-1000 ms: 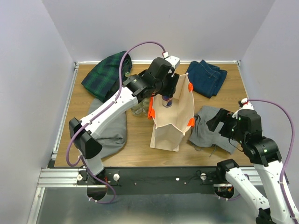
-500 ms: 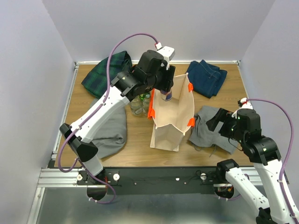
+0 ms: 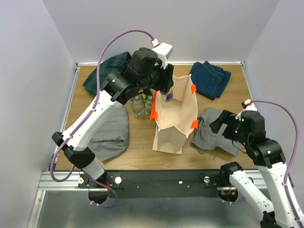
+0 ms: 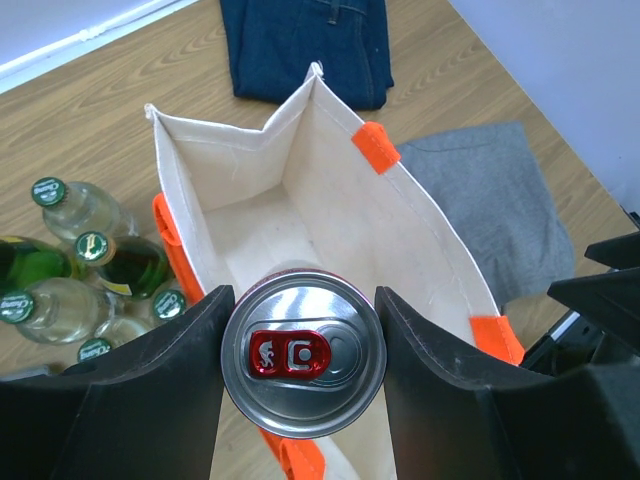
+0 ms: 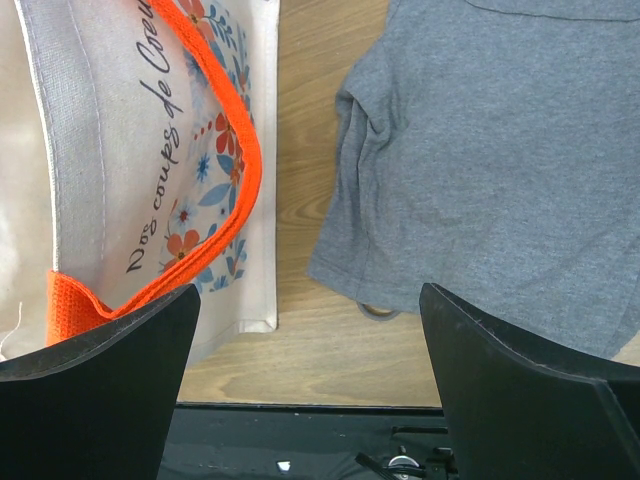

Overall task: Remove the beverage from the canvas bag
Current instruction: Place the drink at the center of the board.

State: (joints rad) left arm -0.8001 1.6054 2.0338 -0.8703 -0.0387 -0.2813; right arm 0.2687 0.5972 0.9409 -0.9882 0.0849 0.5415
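Note:
The beige canvas bag (image 3: 175, 118) with orange handles stands upright mid-table, its mouth open (image 4: 300, 215). My left gripper (image 3: 165, 90) is shut on the beverage, a can (image 3: 166, 96) with a silver top and red tab (image 4: 303, 352). The can hangs above the bag's left rim, over the orange handle (image 4: 172, 245). Both black fingers (image 4: 165, 390) press against the can's sides. My right gripper (image 5: 310, 375) is open and holds nothing, low beside the bag's printed right side (image 5: 150, 150) and above the table.
Several glass bottles (image 3: 140, 104) (image 4: 75, 265) stand left of the bag. A plaid cloth (image 3: 105, 76) and a grey cloth (image 3: 111, 130) lie to the left. Folded jeans (image 3: 210, 78) lie at the back right. A grey shirt (image 3: 214, 130) (image 5: 490, 150) lies right of the bag.
My left arm has lifted the can up out of the bag and drawn it toward the bag's left rim. The right arm has not moved.

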